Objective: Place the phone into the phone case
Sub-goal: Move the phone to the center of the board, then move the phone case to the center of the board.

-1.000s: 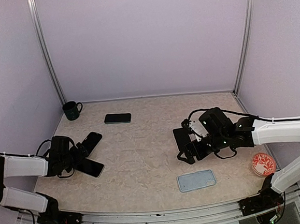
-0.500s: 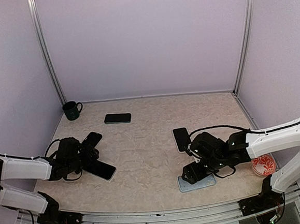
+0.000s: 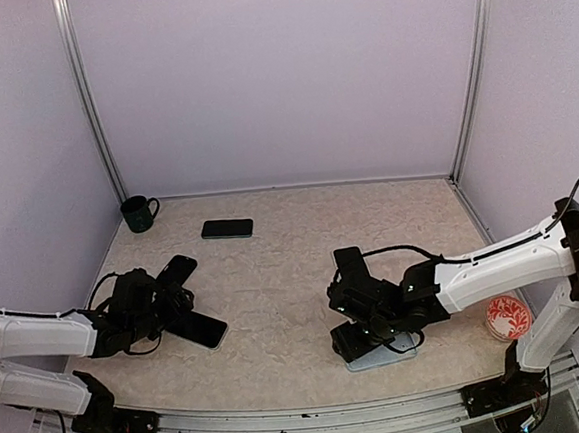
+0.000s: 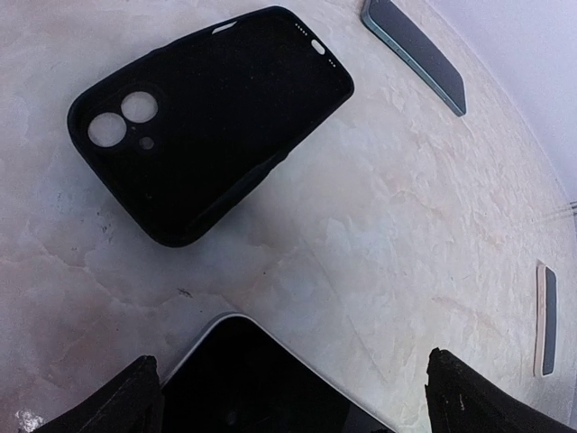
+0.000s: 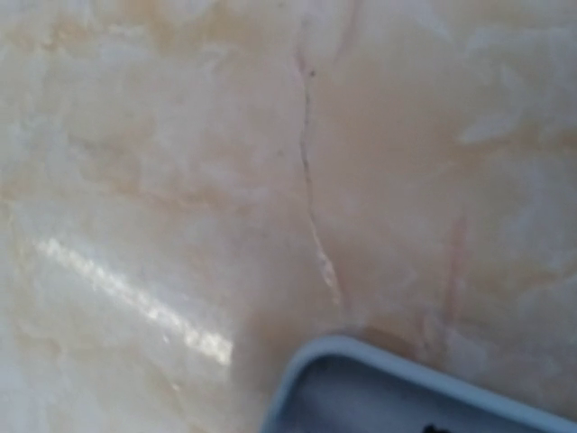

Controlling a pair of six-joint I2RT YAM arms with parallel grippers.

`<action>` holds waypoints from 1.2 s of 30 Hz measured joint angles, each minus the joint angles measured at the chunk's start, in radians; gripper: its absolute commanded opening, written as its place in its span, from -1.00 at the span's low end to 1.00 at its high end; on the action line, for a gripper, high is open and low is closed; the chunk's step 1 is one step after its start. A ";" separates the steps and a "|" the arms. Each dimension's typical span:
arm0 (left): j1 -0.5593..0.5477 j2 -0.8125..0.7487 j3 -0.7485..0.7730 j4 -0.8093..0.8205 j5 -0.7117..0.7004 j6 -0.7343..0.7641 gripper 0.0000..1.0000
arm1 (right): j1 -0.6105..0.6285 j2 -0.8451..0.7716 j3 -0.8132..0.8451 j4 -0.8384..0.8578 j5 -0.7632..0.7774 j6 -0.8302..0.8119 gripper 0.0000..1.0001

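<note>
Item: black phone case (image 4: 212, 117), lying cavity-up on the desk (image 3: 274, 278) with camera cutouts showing, ready to receive.
Item: black phone (image 3: 200, 330), flat just beside it.
My left gripper (image 3: 173, 304) hovers spread wide, released, over both.
My right gripper (image 3: 352, 344) sits low at the pale blue case (image 3: 392, 350); I cannot tell its grip.
</note>
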 measured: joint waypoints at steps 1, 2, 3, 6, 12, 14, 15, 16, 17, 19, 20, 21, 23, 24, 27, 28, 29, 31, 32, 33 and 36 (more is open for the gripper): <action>-0.001 -0.003 0.000 -0.003 -0.003 -0.002 0.98 | 0.002 0.011 0.006 0.000 0.001 0.003 0.18; -0.001 -0.007 -0.001 -0.008 -0.005 -0.002 0.98 | 0.003 0.020 0.010 0.000 0.003 0.005 0.14; -0.001 -0.016 -0.001 -0.014 -0.007 -0.002 0.98 | 0.005 0.032 0.014 0.000 0.005 0.009 0.10; -0.002 -0.058 -0.001 -0.031 -0.018 -0.002 0.98 | 0.007 0.055 0.018 0.000 0.005 0.012 -0.09; -0.002 -0.146 0.007 -0.072 -0.054 0.003 0.98 | 0.014 0.090 0.030 0.000 0.003 0.016 -0.31; -0.002 -0.158 0.013 -0.083 -0.059 0.004 0.98 | 0.016 0.106 0.039 0.001 0.003 0.014 -0.34; -0.002 -0.162 0.015 -0.087 -0.061 0.005 0.98 | 0.017 0.115 0.044 0.001 0.003 0.015 -0.35; -0.002 -0.164 0.016 -0.089 -0.062 0.005 0.98 | 0.018 0.122 0.047 0.001 0.004 0.015 -0.38; -0.002 -0.165 0.016 -0.092 -0.063 0.005 0.98 | 0.019 0.127 0.049 0.001 0.004 0.014 -0.39; -0.002 -0.166 0.016 -0.100 -0.063 0.004 0.98 | 0.022 0.134 0.052 0.000 0.003 0.014 -0.47; -0.002 -0.166 0.016 -0.103 -0.064 0.004 0.98 | 0.023 0.138 0.053 0.000 0.003 0.014 -0.52; -0.002 -0.167 0.016 -0.106 -0.065 0.004 0.98 | 0.024 0.142 0.055 0.000 0.003 0.014 -0.56; -0.002 -0.172 0.016 -0.109 -0.066 0.004 0.98 | 0.027 0.148 0.060 -0.003 0.005 0.016 -0.64; -0.002 -0.175 0.016 -0.109 -0.066 0.004 0.98 | 0.028 0.149 0.063 -0.004 0.004 0.015 -0.67; -0.002 -0.187 0.016 -0.111 -0.072 0.005 0.98 | 0.035 0.149 0.071 -0.012 0.005 0.017 -0.79; -0.002 -0.191 0.016 -0.111 -0.074 0.005 0.98 | 0.039 0.149 0.073 -0.016 0.005 0.020 -0.83; -0.002 -0.193 0.016 -0.111 -0.076 0.005 0.98 | 0.044 0.149 0.076 -0.019 0.006 0.021 -0.87; -0.002 -0.195 0.016 -0.111 -0.077 0.005 0.98 | 0.053 0.149 0.081 -0.027 0.006 0.021 -0.94; -0.002 -0.196 0.016 -0.111 -0.077 0.005 0.98 | 0.058 0.149 0.084 -0.029 0.006 0.024 -0.98; -0.001 -0.195 0.016 -0.111 -0.077 0.006 0.98 | 0.061 0.149 0.085 -0.029 0.006 0.024 -1.00; 0.001 -0.195 0.016 -0.111 -0.077 0.006 0.98 | 0.071 0.149 0.088 -0.037 0.005 0.025 -1.00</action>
